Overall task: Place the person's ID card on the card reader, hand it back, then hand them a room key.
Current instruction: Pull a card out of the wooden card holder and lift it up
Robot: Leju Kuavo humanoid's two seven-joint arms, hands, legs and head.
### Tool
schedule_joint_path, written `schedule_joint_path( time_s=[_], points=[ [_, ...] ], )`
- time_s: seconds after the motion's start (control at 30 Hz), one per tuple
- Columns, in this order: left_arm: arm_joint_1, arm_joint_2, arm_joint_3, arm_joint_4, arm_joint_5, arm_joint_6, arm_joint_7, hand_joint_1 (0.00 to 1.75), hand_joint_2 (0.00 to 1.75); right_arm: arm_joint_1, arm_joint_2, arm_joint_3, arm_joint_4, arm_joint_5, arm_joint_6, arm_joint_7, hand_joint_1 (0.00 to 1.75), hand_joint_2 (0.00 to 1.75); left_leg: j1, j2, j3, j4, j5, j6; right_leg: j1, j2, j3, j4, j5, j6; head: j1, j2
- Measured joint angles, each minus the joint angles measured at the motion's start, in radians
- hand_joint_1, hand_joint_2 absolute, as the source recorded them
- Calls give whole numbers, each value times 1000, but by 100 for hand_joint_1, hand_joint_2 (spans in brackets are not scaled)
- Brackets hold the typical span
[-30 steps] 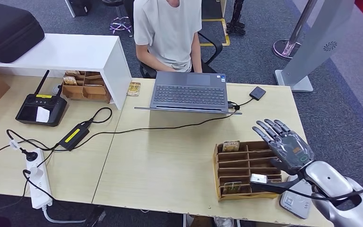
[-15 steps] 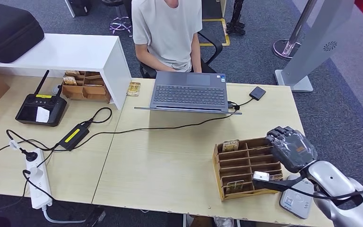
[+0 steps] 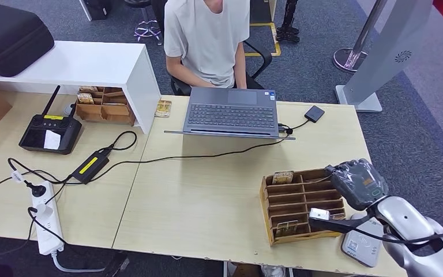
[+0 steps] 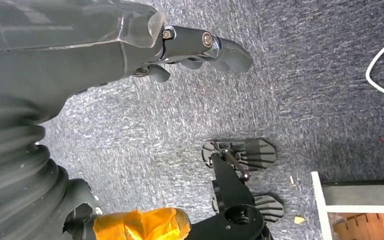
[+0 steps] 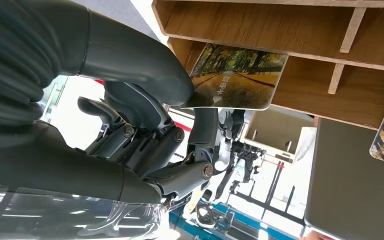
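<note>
My right hand (image 3: 357, 183) reaches down into the far right end of the wooden card holder (image 3: 277, 205). In the right wrist view its thumb (image 5: 145, 70) and a finger pinch the corner of a room key card (image 5: 237, 77) printed with an autumn road, standing in a slot of the holder (image 5: 300, 30). Other key cards (image 3: 282, 176) stand in the holder's far left and near left (image 3: 285, 227) slots. The grey card reader (image 3: 359, 247) lies under my right forearm by the table's near edge. My left hand (image 4: 200, 47) hangs over grey carpet, holding nothing.
A person (image 3: 207, 40) in a pale T-shirt sits across the table behind an open laptop (image 3: 231, 112). A remote controller (image 3: 51, 131), power strip (image 3: 45, 216) and cables lie at the left. A white shelf (image 3: 81, 63) holds a second wooden holder (image 3: 101, 105).
My right hand, spread flat above the holder a second ago, has curled its fingers down into the holder's right end and taken hold of a key card.
</note>
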Motion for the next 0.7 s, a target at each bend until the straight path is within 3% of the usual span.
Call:
schedule_joint_path(
  time_s=[0.4,0.7],
  points=[
    [0,0,0,0,-8,3,-1,0,175,14,0,-12,-8,-2,0,-2,175,175,0,0,0,0,0,0,0,0,0,0,0,0,0,0],
    [-8,-8,0,0,-38,84,25,0,175,25,20,-19,-18,40,-48,-11,175,175,0,0,0,0,0,0,0,0,0,0,0,0,0,0]
  ],
)
